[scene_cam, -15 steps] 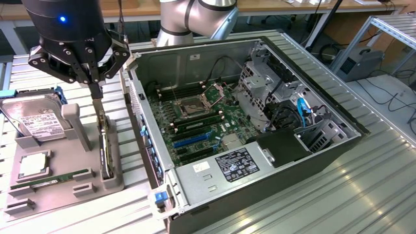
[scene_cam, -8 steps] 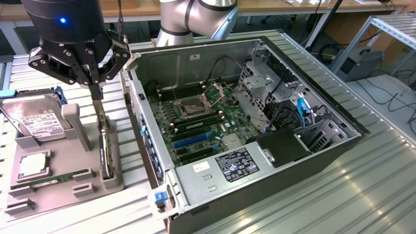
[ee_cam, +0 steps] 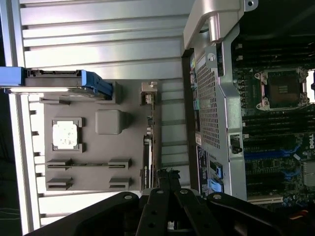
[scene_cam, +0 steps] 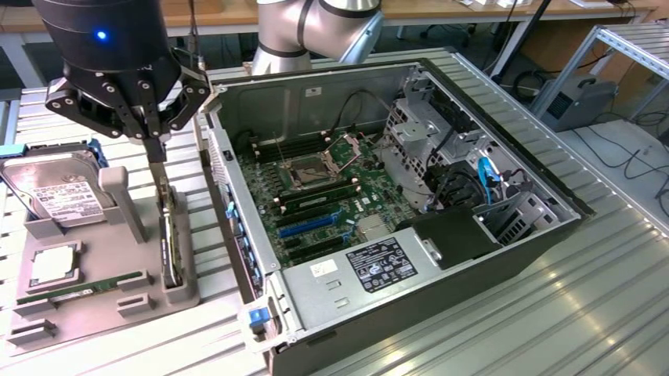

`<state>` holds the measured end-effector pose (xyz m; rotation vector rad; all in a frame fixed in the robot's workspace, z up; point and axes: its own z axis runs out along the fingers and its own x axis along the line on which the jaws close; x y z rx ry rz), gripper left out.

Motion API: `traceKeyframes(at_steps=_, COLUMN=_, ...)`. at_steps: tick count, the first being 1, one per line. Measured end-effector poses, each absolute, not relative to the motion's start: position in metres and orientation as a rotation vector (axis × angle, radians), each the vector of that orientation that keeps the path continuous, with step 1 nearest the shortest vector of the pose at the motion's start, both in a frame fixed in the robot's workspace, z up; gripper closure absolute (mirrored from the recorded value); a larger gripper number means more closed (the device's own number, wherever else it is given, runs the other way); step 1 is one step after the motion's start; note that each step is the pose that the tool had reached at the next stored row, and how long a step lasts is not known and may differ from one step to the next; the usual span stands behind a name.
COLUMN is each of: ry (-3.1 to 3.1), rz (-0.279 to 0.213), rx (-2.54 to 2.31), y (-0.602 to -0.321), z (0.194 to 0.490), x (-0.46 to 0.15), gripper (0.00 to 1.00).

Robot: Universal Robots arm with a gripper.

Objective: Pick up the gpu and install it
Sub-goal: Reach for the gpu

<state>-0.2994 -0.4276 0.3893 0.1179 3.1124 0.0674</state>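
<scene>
The gpu (scene_cam: 168, 235) stands on its long edge in a slot along the side of the grey parts holder (scene_cam: 105, 313) nearest the case; it looks like a thin dark strip. In the wrist view the gpu (ee_cam: 147, 147) is a narrow line along the holder (ee_cam: 98, 162). My gripper (scene_cam: 155, 149) hangs above the card's far end with its fingers pressed together and nothing visible between them. In the wrist view the gripper (ee_cam: 165, 173) sits just beside the card's line.
An open computer case (scene_cam: 439, 94) lies to the exterior view's right, with its motherboard (scene_cam: 313, 196) and blue slots (scene_cam: 303, 225) exposed. The holder also carries a hard drive (scene_cam: 58, 196), a processor (scene_cam: 52, 266) and a green memory stick (scene_cam: 84, 288). A grey post (scene_cam: 121, 196) rises beside the card.
</scene>
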Motion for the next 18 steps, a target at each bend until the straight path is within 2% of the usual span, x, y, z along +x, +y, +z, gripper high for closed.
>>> traceKeyframes(at_steps=18, ry=3.112, rz=0.067, rx=0.118, y=-0.442, z=0.389, x=-0.299, gripper=0.89)
